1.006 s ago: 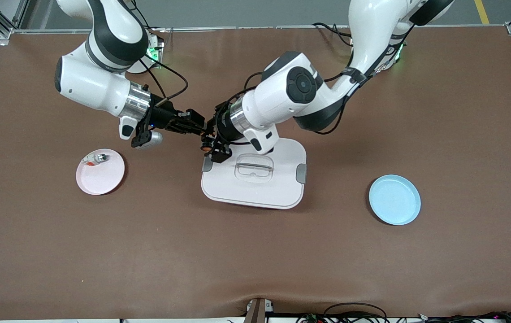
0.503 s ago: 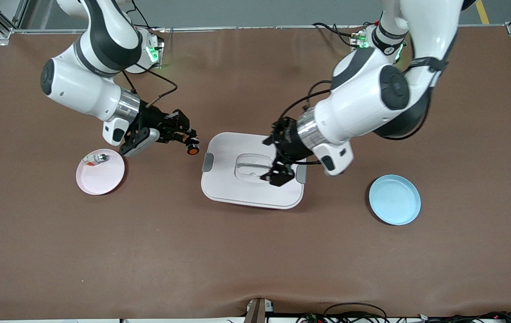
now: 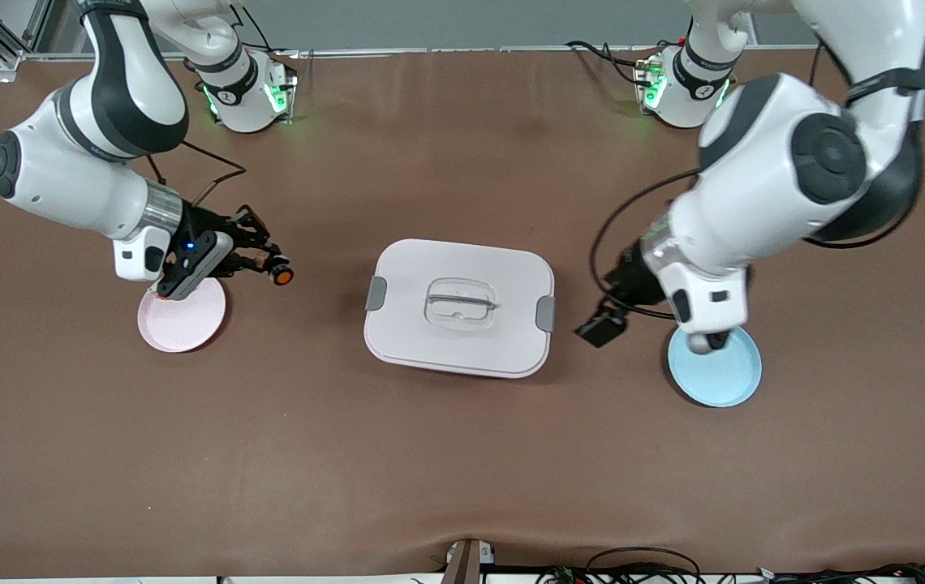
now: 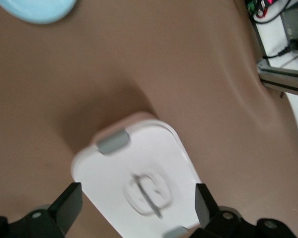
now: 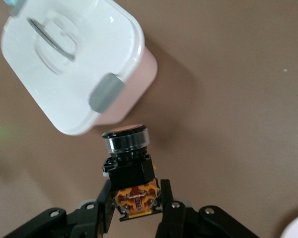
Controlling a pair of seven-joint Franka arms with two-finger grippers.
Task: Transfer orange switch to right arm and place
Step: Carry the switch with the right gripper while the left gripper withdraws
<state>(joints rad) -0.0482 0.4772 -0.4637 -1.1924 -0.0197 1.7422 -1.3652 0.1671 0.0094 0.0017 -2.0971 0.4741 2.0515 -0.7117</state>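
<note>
The orange switch (image 3: 279, 276) is a small black part with an orange-faced round button end, and my right gripper (image 3: 262, 264) is shut on it. It hangs over the bare mat just beside the pink plate (image 3: 182, 320), on the side toward the white box. The right wrist view shows the switch (image 5: 131, 163) clamped between the fingers of the right gripper (image 5: 135, 201), button end outward. My left gripper (image 3: 602, 327) hangs open and empty over the mat between the box and the blue plate (image 3: 714, 371). In the left wrist view its fingers (image 4: 64, 204) stand wide apart.
A white lidded box (image 3: 458, 308) with grey clips sits mid-table; it also shows in the left wrist view as the box (image 4: 139, 163) and in the right wrist view as the box (image 5: 64, 59). The right arm's wrist covers part of the pink plate.
The two grippers met at the box's edge a second ago. The right gripper has since carried the switch toward the pink plate, and the left gripper has drawn back, open, toward the blue plate.
</note>
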